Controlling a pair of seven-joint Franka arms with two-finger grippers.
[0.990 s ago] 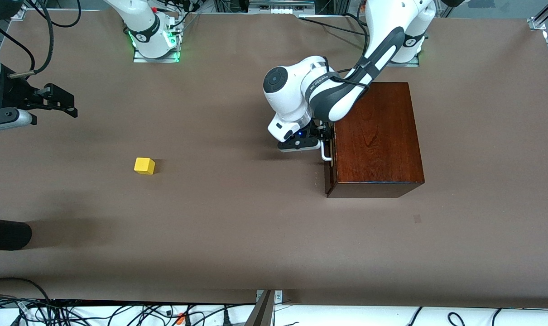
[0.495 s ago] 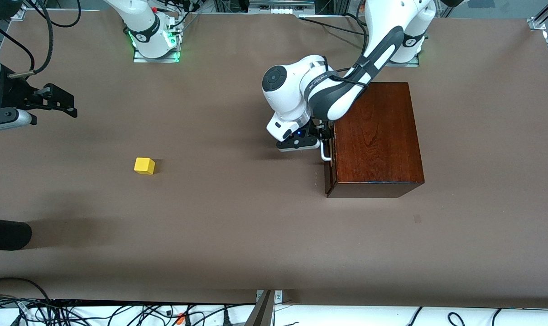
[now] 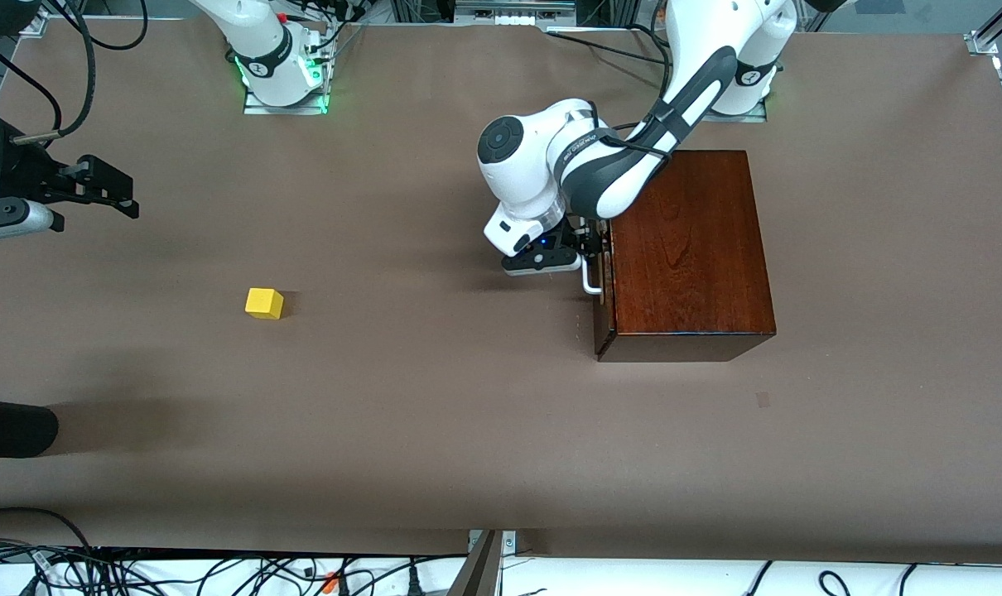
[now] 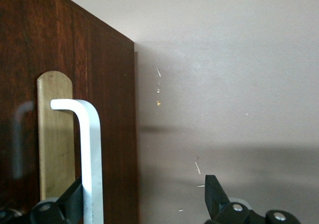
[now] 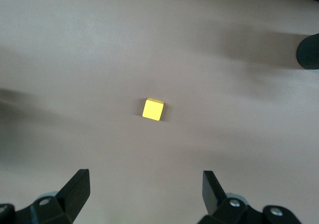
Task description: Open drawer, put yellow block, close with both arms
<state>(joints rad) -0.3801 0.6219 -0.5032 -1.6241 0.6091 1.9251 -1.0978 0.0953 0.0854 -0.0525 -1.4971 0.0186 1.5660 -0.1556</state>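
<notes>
Left gripper point(image 3: 590, 252) has begun to pull the white U-shaped bar handle point(image 4: 91, 154) of the barely open dark mahogany drawer point(image 3: 602, 306), fingers spread astride it; right gripper point(image 5: 144, 196) waits agape over the small yellow block point(image 3: 264, 303); an off-centre pinch may slip.

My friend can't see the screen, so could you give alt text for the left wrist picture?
A white U-shaped bar handle stands on the dark mahogany drawer front, with the left tool open around it, one finger beside the bar and the other over the brown table.
</notes>
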